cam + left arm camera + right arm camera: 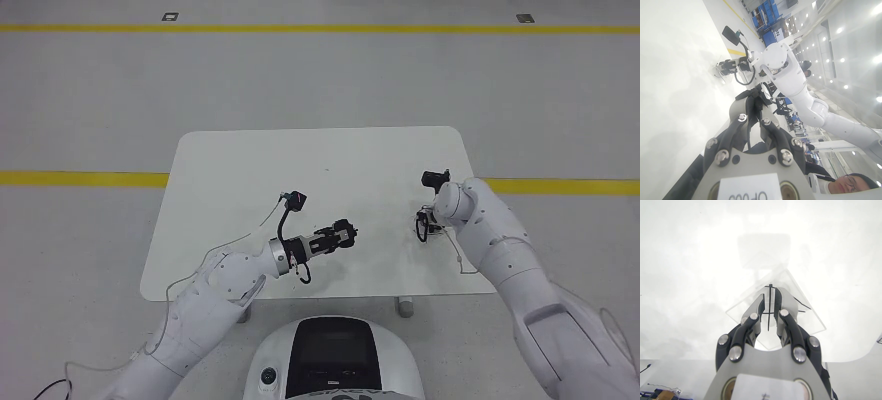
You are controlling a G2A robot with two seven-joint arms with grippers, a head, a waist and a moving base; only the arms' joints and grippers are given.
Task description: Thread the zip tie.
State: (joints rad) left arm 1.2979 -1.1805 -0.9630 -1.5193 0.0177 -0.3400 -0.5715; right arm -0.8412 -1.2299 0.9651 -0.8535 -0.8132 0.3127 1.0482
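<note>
Right tool (770, 292) is nearly shut around the zip tie (769, 302), one finger on either side of a black strand that lies on a clear plate (806, 321) near the right edge of the table (300, 170). Left tool (350, 233) hovers over the table's middle, well apart, its fingers seemingly pressed together; whether they pinch anything I cannot tell. By my reading the tie is not gripped yet, so grasping, lifting and feeding tail through head all remain. The table is white, on a pale floor (100, 100) with yellow lines (300, 28); blue shelving (770, 9) stands in the room behind.
</note>
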